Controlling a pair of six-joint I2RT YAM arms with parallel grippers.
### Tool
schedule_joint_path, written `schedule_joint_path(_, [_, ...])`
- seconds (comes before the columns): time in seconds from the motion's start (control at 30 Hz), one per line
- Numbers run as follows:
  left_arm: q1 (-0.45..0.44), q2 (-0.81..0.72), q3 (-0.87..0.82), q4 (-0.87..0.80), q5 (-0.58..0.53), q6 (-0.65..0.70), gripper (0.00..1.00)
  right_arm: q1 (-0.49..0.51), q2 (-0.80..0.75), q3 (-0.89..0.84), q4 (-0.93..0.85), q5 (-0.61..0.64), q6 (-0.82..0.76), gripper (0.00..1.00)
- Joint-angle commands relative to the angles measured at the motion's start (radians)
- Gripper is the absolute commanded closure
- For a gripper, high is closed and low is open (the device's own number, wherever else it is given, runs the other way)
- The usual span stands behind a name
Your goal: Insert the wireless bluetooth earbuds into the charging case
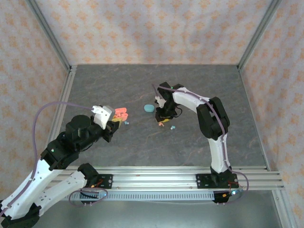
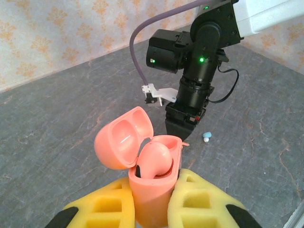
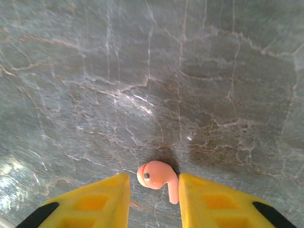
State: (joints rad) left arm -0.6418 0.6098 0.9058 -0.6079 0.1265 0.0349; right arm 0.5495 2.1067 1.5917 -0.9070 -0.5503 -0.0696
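Grey, veined table (image 1: 118, 156) runs under both arms, with patterned walls around it. Beyond your grippers a teal case (image 1: 149, 108) lies between them, apart from both. One teal earbud (image 1: 126, 123) sits just beside the left arm's fingertips, and another teal earbud (image 2: 207, 137) lies on the table near the right arm's tip. From the left wrist, the right arm's black wrist stands straight ahead of your held case. Your left gripper (image 2: 155, 180) is clamped on the pink case (image 2: 152, 204), held upright with its lid hinged back, and a pink earbud (image 2: 156, 159) sits in the open body. Your right gripper (image 3: 153, 179) is down at the table, jaws narrowly apart around a second pink earbud (image 3: 156, 176). Its stem touches one finger, with a sliver of table before the other.
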Motion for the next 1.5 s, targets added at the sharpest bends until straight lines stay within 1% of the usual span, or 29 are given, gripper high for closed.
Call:
schedule_joint_path(0.0, [-0.009, 0.010, -0.006, 0.042, 0.004, 0.003, 1.00, 0.003, -0.006, -0.032, 0.009, -0.002, -0.023, 0.68])
schedule_joint_path(0.3, [-0.010, 0.030, 0.001, 0.046, 0.013, 0.003, 1.00, 0.004, -0.002, -0.068, 0.038, -0.003, -0.007, 0.68])
schedule_joint_path(0.5, [-0.009, 0.027, 0.004, 0.043, 0.015, 0.002, 1.00, 0.004, -0.034, -0.060, 0.035, 0.003, 0.006, 0.68])
schedule_joint_path(0.7, [-0.009, 0.021, 0.005, 0.039, 0.012, 0.000, 1.00, 0.003, -0.060, -0.011, -0.003, 0.019, -0.008, 0.68])
schedule_joint_path(0.93, [-0.009, 0.026, 0.007, 0.039, 0.014, -0.003, 1.00, 0.003, -0.024, 0.033, -0.034, 0.026, -0.030, 0.68])
schedule_joint_path(1.47, [-0.010, 0.042, 0.014, 0.043, 0.014, -0.002, 1.00, 0.005, 0.010, -0.051, 0.006, 0.002, -0.034, 0.68])
